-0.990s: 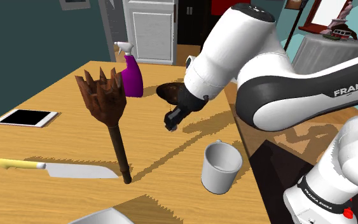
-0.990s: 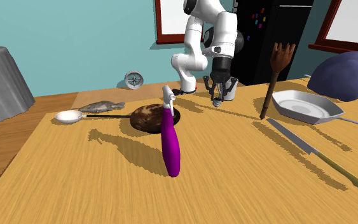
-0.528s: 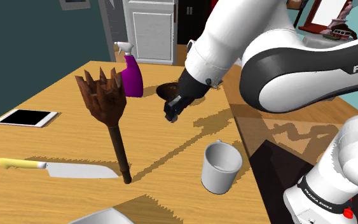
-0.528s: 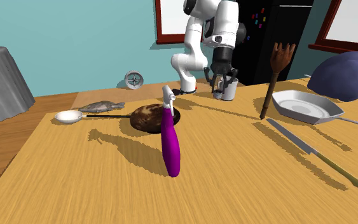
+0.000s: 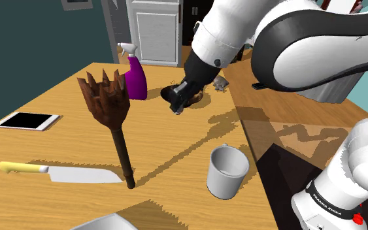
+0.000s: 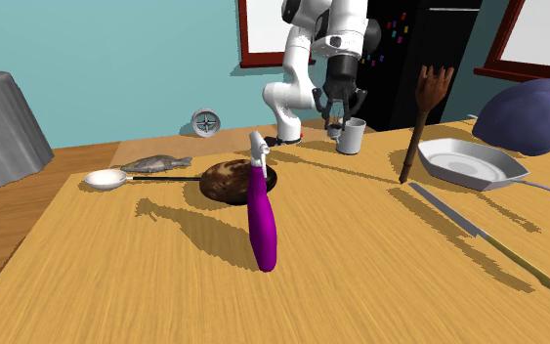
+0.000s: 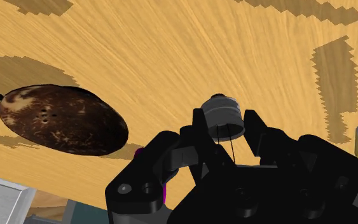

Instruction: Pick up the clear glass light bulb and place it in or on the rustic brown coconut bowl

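The black gripper (image 7: 225, 130) is clamped on the light bulb (image 7: 222, 112). In the wrist view its two fingers (image 7: 199, 127) press the clear glass from either side, thin filament wires show between them, and the grey screw base pokes out past the tips. The bulb is up in the air, off the wooden table (image 6: 146, 283). Off to one side of the gripper in that view lies the dark, mottled coconut bowl (image 7: 60, 121), apart from the bulb. In the second exterior view the hand hangs at upper middle of the frame, just above a pale mug (image 6: 353, 137). The bowl sits left of centre, behind a purple spray bottle (image 6: 261, 220). In the shoulder view the gripper shows at upper centre, overlapping the bowl, with a brown wooden fork (image 5: 107, 104) standing to its left.
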You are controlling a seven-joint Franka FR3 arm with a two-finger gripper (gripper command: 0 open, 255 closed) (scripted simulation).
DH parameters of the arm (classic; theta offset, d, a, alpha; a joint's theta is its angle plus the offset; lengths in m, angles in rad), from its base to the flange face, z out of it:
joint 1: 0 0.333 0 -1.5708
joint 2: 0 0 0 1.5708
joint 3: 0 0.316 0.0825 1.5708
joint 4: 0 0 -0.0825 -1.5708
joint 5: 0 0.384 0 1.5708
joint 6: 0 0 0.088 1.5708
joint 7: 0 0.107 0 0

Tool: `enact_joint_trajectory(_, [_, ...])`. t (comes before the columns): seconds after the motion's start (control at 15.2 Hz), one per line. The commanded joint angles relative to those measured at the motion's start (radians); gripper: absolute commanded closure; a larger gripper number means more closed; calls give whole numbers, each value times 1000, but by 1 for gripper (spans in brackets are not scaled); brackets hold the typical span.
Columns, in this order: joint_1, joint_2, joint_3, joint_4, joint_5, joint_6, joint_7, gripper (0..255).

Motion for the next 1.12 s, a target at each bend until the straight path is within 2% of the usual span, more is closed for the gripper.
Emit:
enact_joint_trajectory(0.0, [-12, 17, -28, 8, -4, 7, -37, 255])
enact_joint_trajectory(0.53, [-74, 133, -162, 60, -18, 62, -220, 255])
enact_joint_trajectory(1.06, [-133, 293, -273, 187, -15, 85, -395, 255])
